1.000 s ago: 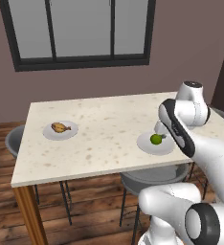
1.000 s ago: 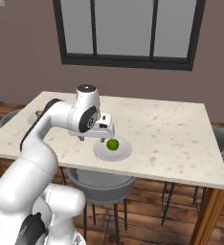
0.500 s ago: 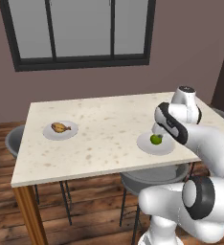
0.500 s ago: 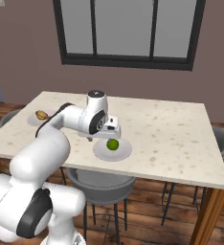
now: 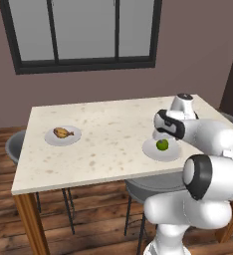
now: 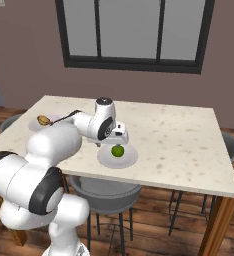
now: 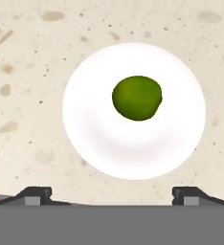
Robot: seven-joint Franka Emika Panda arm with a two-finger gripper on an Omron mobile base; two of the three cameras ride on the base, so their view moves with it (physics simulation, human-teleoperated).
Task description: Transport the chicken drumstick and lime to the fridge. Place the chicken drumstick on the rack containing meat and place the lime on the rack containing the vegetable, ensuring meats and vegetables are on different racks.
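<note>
Speckled bench (image 5: 103, 129) under the window, and nothing delivered yet: the lime (image 7: 137, 97) sits on its white plate (image 7: 99, 143), the chicken drumstick (image 5: 62, 132) on another plate well apart at the far end. Hand view looks straight down with jaws spread wide and empty, gripper (image 6: 118, 141) hovering over the lime; both base views show the drumstick clearly.

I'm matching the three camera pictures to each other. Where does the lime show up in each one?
Left base view: lime right of centre, just below the pincer.
Right base view: lime at centre, on the table's near side.
Hand view: lime above centre.
Shared landmark: the white plate under it.
</note>
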